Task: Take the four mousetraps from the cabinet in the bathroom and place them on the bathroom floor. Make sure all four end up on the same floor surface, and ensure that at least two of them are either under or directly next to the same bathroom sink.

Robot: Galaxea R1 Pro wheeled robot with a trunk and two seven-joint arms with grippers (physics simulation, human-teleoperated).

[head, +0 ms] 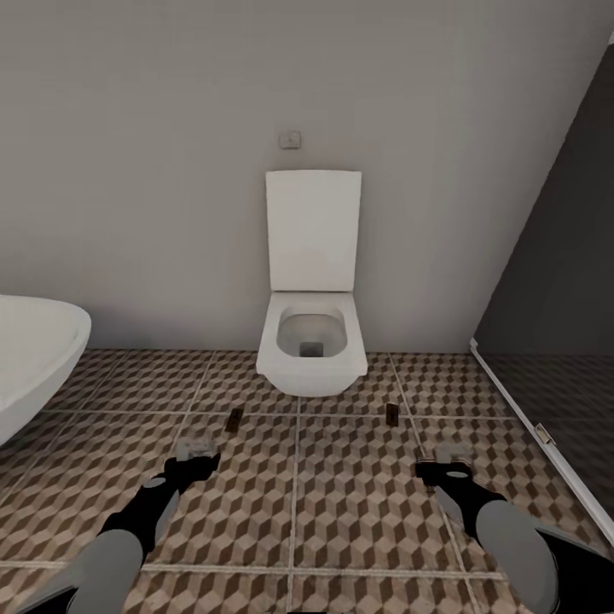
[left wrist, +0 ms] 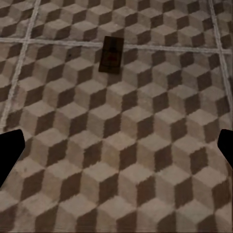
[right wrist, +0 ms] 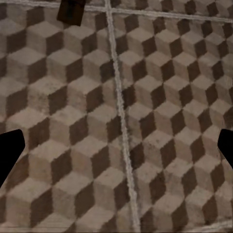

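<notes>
Broadly, the bathroom floor (head: 341, 512) of cube-patterned tiles spreads across the lower half of the head view, running up to a plain grey wall (head: 153, 170). A white toilet (head: 312, 341) stands against that wall with its lid raised, and the curved rim of a white bathtub (head: 34, 358) comes in from the left edge. A dark shower area (head: 563, 298) lies along the right side.

Both arms reach forward low over the tiles. The left gripper (head: 194, 449) has its fingers spread wide and holds nothing; the right gripper (head: 452, 460) is likewise spread wide and empty (each wrist view shows only dark fingertips at its two edges, bare tile between them).

Two mousetraps lie flat on the floor in front of the toilet. The left mousetrap (head: 235, 417) sits just ahead of the left gripper, beside a grout line (left wrist: 110, 54). The right mousetrap (head: 391, 414) lies ahead of the right gripper and toward the toilet side (right wrist: 72, 11).
</notes>
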